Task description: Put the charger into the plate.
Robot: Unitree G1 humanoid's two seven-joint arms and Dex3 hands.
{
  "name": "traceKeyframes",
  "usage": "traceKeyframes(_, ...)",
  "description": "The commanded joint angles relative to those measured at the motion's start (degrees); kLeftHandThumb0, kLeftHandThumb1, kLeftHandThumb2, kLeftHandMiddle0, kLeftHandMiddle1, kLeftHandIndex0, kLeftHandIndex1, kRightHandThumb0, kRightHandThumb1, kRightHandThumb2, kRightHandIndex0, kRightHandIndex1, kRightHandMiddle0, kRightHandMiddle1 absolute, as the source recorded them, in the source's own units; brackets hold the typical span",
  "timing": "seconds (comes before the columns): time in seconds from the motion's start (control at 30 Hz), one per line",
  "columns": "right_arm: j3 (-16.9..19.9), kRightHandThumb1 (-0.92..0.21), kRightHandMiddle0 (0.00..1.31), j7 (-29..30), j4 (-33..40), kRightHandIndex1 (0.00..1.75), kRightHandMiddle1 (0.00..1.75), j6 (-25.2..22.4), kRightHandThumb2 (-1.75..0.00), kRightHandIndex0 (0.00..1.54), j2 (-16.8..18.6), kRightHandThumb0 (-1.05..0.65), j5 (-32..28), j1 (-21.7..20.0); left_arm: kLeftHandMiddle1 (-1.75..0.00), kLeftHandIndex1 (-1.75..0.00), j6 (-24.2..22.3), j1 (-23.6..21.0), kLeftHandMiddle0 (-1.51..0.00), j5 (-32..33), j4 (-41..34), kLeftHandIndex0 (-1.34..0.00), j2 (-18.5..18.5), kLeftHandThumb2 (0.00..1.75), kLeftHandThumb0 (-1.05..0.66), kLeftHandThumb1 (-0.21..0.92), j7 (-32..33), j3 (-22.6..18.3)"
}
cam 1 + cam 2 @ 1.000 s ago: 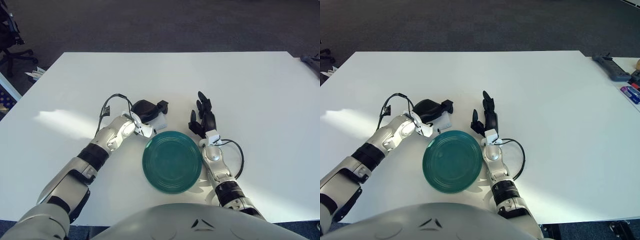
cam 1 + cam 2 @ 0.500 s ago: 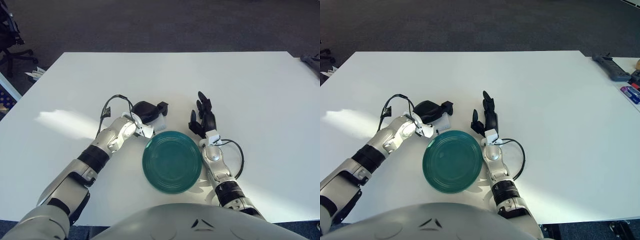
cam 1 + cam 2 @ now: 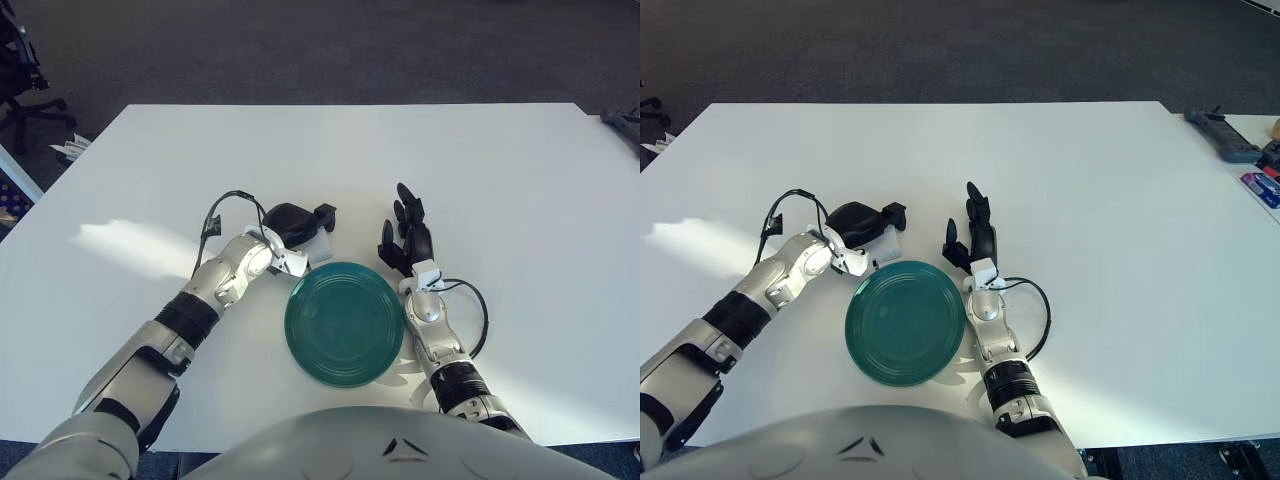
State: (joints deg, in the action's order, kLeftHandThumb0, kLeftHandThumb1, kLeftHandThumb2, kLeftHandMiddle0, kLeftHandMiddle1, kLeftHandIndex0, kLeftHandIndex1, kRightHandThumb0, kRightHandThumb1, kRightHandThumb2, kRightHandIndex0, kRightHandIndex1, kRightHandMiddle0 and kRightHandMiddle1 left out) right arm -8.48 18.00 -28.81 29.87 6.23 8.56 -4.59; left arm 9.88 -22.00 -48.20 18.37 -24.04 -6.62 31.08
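Observation:
A round teal plate [image 3: 345, 322] lies empty on the white table [image 3: 500, 180], near its front edge. The white charger [image 3: 320, 246] rests on the table just beyond the plate's upper left rim, mostly hidden under my left hand [image 3: 297, 222]. The left hand's black fingers are curled over the charger, with the thumb on its near side. My right hand [image 3: 405, 235] is held a little above the table just to the right of the plate, fingers stretched out and holding nothing.
A black tool [image 3: 1222, 135] and small packets [image 3: 1265, 185] lie on a second surface at the far right. An office chair [image 3: 22, 70] stands off the table's left corner. A black cable loops at my right wrist [image 3: 470, 310].
Almost nothing; my left forearm has shifted very slightly while the hand stays over the charger. The right hand has not moved.

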Motion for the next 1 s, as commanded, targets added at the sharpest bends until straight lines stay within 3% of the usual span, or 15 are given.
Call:
traceKeyframes(0.0, -0.9, -0.92, 0.0, 0.7, -8.7, 0.0, 0.36, -0.4, -0.85, 0.19, 0.4, -0.92, 1.6, 10.7, -1.65, -1.75, -0.2, 2.5, -0.91, -0.2, 1.3, -0.72, -0.4, 1.74, 0.0, -0.09, 0.4, 0.4)
traceKeyframes(0.43, -1.0, -0.92, 0.0, -0.1, -8.7, 0.0, 0.35, -0.3, -0.84, 0.18, 0.4, -0.92, 1.1, 10.5, -1.62, -1.75, 0.2, 2.6, -0.94, 2.0, 0.6, -0.72, -0.5, 1.74, 0.0, -0.1, 1.1, -1.2)
traceKeyframes(0.77, -0.5, -0.92, 0.0, -1.3, -9.2, 0.0, 0.35, 0.1, -0.82, 0.16, 0.4, -0.92, 0.1, 10.3, -1.7, -1.75, 0.5, 0.2, -0.86, 2.5, -1.8, -0.68, -1.7, 1.71, 0.0, -0.04, 1.7, -4.0)
traceKeyframes(0.97, -0.2, -0.92, 0.0, -1.3, -9.7, 0.0, 0.32, 0.6, -0.83, 0.14, 0.3, -0.92, 0.0, 10.2, -1.71, -1.75, -1.2, -0.6, -0.87, 3.5, -6.3, -0.69, -2.1, 1.72, 0.0, -0.05, -1.1, -6.1)
